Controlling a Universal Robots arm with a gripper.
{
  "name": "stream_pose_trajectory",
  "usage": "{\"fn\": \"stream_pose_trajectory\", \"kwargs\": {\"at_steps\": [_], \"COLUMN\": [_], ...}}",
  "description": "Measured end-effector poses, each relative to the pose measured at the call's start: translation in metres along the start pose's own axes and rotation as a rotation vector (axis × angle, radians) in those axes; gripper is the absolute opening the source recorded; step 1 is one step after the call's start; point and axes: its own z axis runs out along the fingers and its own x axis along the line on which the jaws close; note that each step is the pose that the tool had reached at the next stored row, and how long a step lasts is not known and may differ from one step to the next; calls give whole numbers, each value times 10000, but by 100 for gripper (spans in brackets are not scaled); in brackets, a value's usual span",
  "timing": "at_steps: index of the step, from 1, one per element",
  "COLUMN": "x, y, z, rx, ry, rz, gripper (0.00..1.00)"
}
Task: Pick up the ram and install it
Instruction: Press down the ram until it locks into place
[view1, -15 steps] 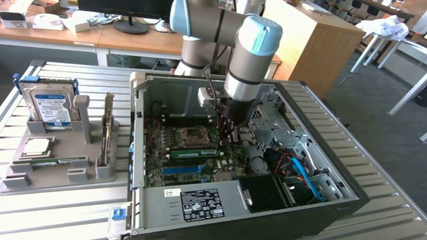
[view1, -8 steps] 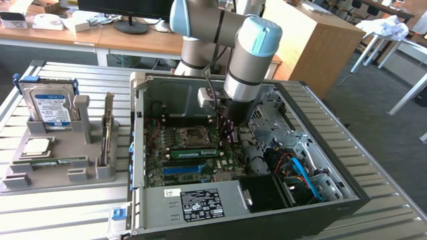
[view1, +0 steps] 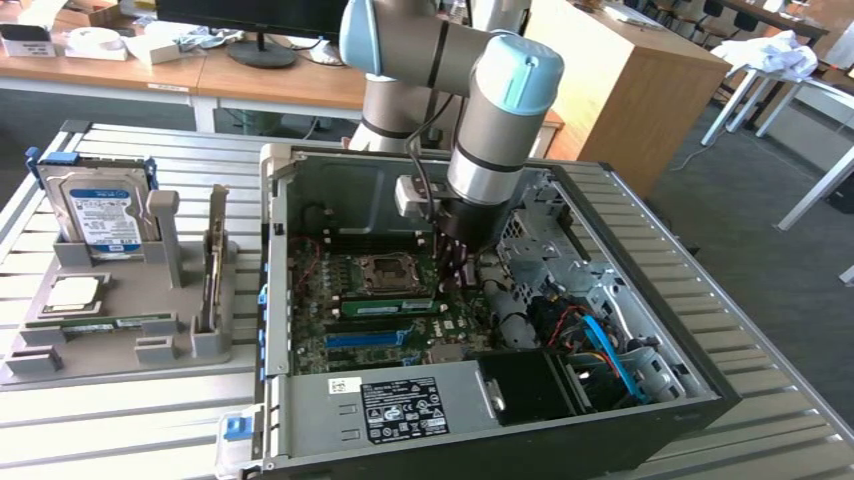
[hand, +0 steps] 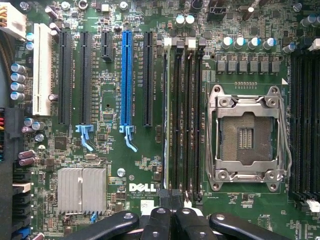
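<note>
The ram (view1: 387, 305) is a slim green stick standing on edge in a memory slot beside the CPU socket (view1: 390, 270), inside the open computer case. In the wrist view the ram (hand: 165, 125) shows edge-on as a thin pale line in the slot farthest from the socket (hand: 246, 132). My gripper (view1: 461, 272) reaches down into the case over the end of the stick at the exterior view's right. Its black fingers (hand: 159, 222) are pressed together, so the gripper (hand: 170, 222) is shut above that end. I cannot tell whether the fingers touch the stick.
A long blue slot (hand: 126, 75) and black expansion slots run parallel to the memory slots. The case walls (view1: 694, 330) box in the arm, with cables and drive bays at the exterior view's right. A grey fixture (view1: 120, 345) outside holds a hard drive (view1: 100, 215) and another green stick (view1: 107, 322).
</note>
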Motion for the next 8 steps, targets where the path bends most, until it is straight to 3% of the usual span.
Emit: {"fn": "stream_pose_trajectory", "kwargs": {"at_steps": [8], "x": [0], "y": [0], "z": [12], "rx": [0], "ry": [1], "rz": [0], "gripper": [10]}}
